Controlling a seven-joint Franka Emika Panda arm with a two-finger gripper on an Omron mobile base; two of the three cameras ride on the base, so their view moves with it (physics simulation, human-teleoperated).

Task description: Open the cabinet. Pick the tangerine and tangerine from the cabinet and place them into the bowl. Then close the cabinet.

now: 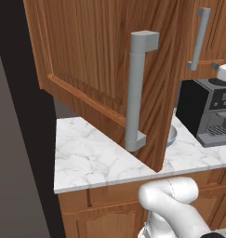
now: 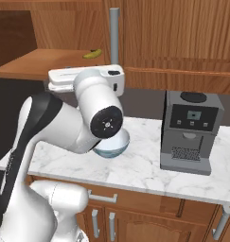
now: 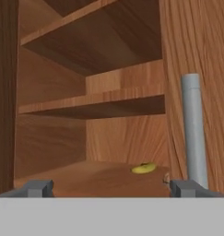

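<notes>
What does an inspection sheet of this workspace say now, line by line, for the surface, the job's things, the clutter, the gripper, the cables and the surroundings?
Surface: white marble counter, bare at its left part.
Job's things: reddish-brown wooden wall cabinet with its door swung open; round bowl, white inside, on the counter behind the arm; tangerines: nothing seen.
Clutter: small yellow fruit on the bottom shelf; grey and black coffee machine on the counter.
Gripper: gripper open, holding nothing, facing the open cabinet.
Cables: nothing seen.
Surroundings: lighter base cabinets below the counter; closed cabinet door with grey bar handle at right.
</notes>
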